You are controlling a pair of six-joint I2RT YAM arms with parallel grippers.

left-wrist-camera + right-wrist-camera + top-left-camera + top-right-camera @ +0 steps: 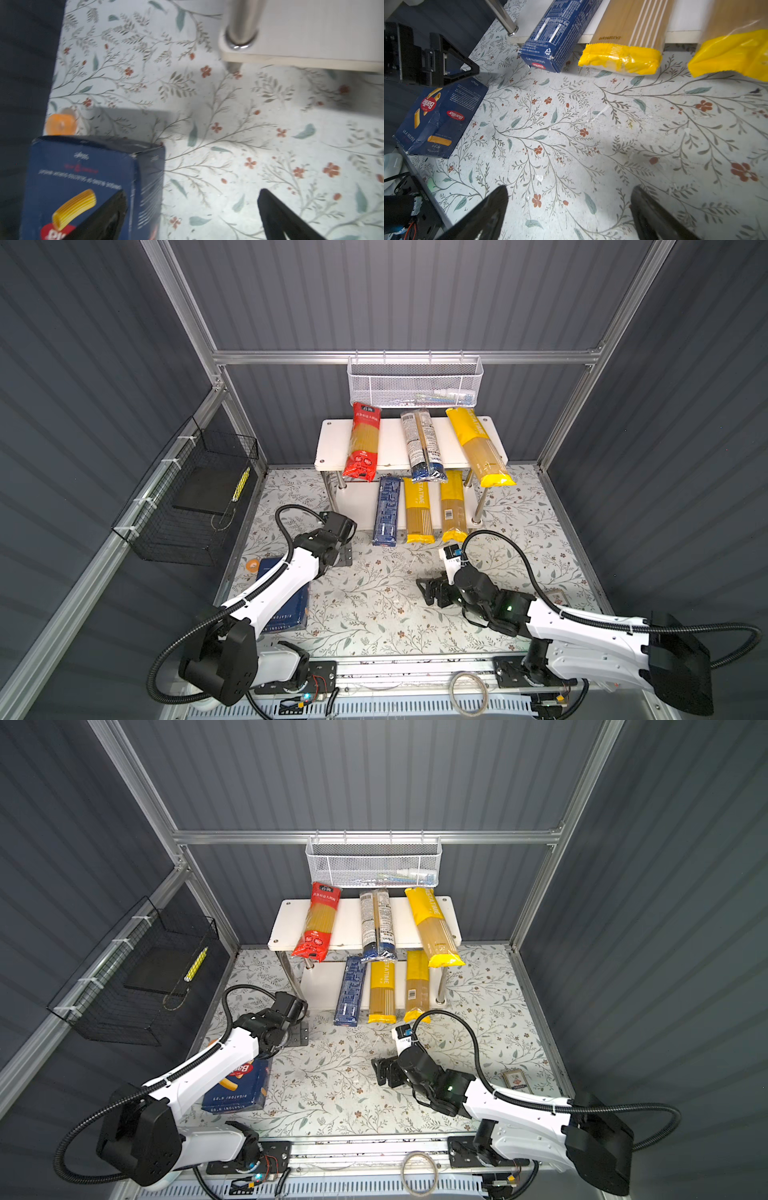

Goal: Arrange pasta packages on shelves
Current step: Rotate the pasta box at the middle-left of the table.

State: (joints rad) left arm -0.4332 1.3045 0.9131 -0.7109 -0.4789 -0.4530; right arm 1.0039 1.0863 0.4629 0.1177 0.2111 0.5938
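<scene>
At nine o'clock, tied to the side frame: black wire basket [166,531]. Holds a dark flat slab [205,489] and a slim yellow striped piece [241,483] by its right wall.

At seven o'clock on the floral mat [374,605]: wider blue Barilla box [237,1088], lying flat, partly under the left arm, off the shelves. At its eleven o'clock corner, a small orange disc [251,565]. Left gripper [193,192]: jaws spread wide, nothing between them. In the wrist view, one finger in front of the box's edge; touching or not, cannot tell.

At twelve o'clock: shelves [330,443], two white boards on chrome legs.
- **Upper board**, left to right: red pack [362,443], clear/dark-blue pack [422,443], upper yellow bag [478,443]. All overhang the front edge toward six o'clock.
- **Lower board** [357,506]: narrow dark-blue box [387,510], left lower yellow bag [417,510], right lower yellow bag [452,506], side by side. Near ends jut past the front edge.

Above the shelves, hooked on the back rail: white mesh basket [374,385]. Holds something pale toward its right end, too blurred to name.

Near the mat's middle, toward five o'clock: right gripper [570,188], jaws wide apart, empty, over bare mat.

At four o'clock, flat on the mat: small card [515,1079].
</scene>
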